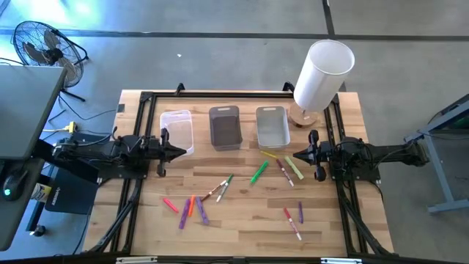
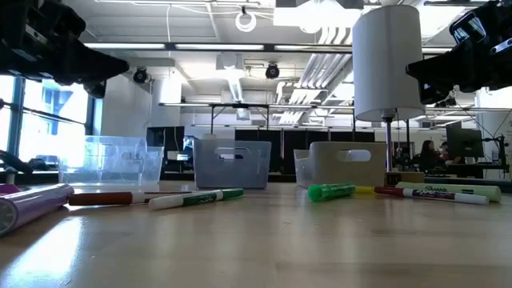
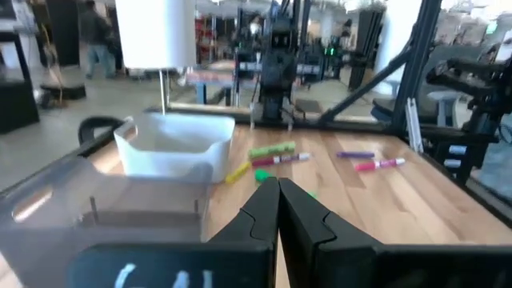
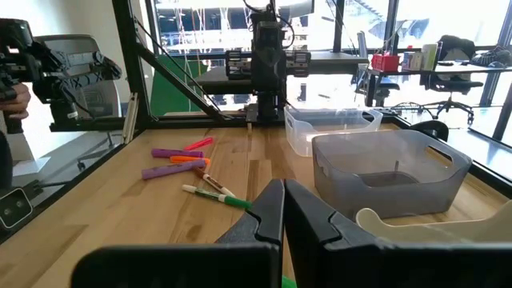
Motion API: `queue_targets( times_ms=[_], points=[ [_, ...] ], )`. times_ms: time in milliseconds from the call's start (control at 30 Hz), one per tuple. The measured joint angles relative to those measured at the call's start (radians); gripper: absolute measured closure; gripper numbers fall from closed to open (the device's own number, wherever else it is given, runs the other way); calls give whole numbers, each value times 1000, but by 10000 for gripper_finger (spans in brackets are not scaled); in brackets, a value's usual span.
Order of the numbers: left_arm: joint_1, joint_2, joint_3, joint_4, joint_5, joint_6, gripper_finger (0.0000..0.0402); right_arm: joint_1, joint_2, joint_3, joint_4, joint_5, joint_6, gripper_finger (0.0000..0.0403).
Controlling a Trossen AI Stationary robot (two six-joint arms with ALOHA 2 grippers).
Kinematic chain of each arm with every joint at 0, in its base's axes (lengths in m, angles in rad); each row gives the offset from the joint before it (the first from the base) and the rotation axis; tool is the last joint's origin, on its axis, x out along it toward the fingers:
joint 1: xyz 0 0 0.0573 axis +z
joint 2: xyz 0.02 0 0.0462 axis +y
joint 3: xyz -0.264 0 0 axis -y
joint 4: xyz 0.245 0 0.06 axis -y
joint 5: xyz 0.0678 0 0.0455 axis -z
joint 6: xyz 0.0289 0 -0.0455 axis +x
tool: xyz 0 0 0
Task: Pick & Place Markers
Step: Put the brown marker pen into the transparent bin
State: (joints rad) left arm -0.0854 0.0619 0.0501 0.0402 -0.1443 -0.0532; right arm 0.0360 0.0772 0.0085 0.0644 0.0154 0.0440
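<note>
Both arms hang above the table with nothing picked up: the left gripper [image 1: 180,152] and the right gripper [image 1: 297,155] face each other, fingers pressed together and empty. The markers [image 1: 220,190] lie scattered on the wood between and below them, all outside the three bins [image 1: 224,127]. A clean first pick probably means spreading the fingers, then descending across one marker lying apart from its neighbours.

1. Bright, even daylight; windows [image 4: 448,24] glare white behind the right wrist view.
2. Ceiling lights [image 2: 248,20] reflect softly on the counter [image 2: 264,240].
3. Left wrist view is blurred in places.
</note>
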Motion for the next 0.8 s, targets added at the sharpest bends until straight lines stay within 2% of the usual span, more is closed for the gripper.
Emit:
queue_targets(
  times_ms=[233,333,433,500,667,800],
  points=[
    [0,247,170,3,-91,22,401,0,0,0,-1,0,0,402],
    [-1,382,277,-30,-170,-31,401,0,0,0,-1,0,0,402],
    [0,523,416,-161,-260,-181,401,0,0,0,-1,0,0,402],
    [0,624,525,-277,-277,-292,401,0,0,0,0,0,0,402],
    [0,890,797,-576,-243,-516,401,0,0,0,-1,0,0,402],
    [0,1078,984,-777,-194,-612,402,0,0,0,0,0,0,402]
  ],
)
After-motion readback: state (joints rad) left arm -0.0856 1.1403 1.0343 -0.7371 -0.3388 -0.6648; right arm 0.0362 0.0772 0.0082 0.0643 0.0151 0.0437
